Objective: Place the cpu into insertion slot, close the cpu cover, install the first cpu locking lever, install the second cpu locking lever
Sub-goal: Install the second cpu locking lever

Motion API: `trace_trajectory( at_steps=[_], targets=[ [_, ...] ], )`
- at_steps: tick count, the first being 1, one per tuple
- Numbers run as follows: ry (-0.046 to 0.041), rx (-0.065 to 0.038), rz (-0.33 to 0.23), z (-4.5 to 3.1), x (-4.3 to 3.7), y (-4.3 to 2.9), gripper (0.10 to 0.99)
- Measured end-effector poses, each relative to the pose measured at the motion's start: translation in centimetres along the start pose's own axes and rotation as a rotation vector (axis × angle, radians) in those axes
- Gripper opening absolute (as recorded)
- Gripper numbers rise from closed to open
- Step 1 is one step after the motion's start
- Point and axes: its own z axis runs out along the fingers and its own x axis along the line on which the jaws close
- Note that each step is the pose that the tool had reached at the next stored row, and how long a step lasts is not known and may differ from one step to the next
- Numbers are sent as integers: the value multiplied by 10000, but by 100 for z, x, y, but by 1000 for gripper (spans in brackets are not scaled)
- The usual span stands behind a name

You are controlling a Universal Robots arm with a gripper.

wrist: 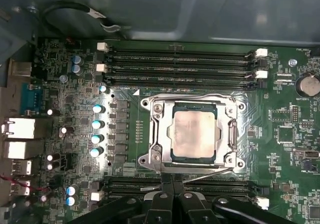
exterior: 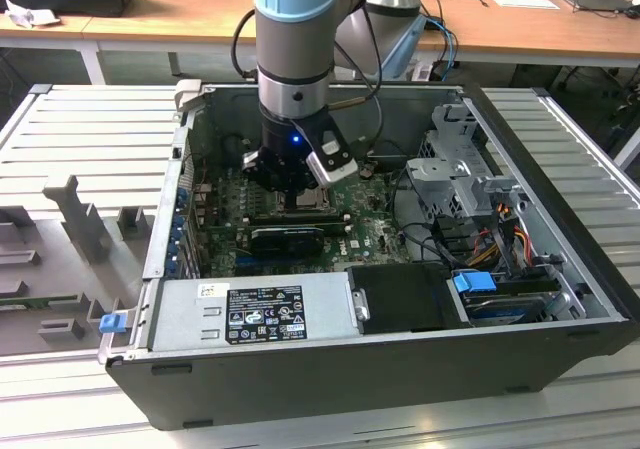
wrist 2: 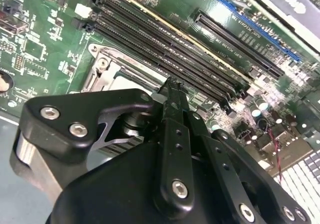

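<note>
The arm is reaching down into an open computer case (exterior: pixel 400 369) in the exterior view. The case is lying on a ribbed grey counter (exterior: pixel 90 129). The tool (exterior: pixel 285 194) is hanging low over the green board (exterior: pixel 365 234), right above the slot.

The first wrist view is looking straight down and showing what the exterior view is hiding. The cpu (wrist: pixel 194 132) is sitting flat in the slot (wrist: pixel 231 158), silver face up. The cover (wrist: pixel 155 134) is lying shut around it, a metal frame with the cpu showing through its window. One thin lever (wrist: pixel 187 93) is running along the far edge of the cover, and another lever (wrist: pixel 212 171) is running along the near edge, by the tool. I cannot tell if they are hooked in. The tool (wrist: pixel 172 180) is pointing at the near edge of the cover. Its two fingers (wrist: pixel 165 184) are pressed together with nothing between them.

The second wrist view is looking from behind the tool (wrist 2: pixel 172 84). It is showing the fingers (wrist 2: pixel 175 104) closed tight, with a corner of the cover (wrist 2: pixel 102 69) and the long black memory slots (wrist 2: pixel 165 44) past them.

The case has a white and black sticker (exterior: pixel 262 312), but its writing is too small to read.
</note>
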Motion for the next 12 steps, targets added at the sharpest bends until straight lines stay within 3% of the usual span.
trace_trajectory(
  at_steps=[5,6,7,10,12],
  targets=[
    [-1,-102,0,68,5,-9,106],
    [-5,-196,1,69,6,-15,106],
    [-12,-394,2,68,9,-30,106],
    [-12,-595,-54,66,14,-61,106],
    [-12,-651,-78,64,15,-87,106]
  ],
)
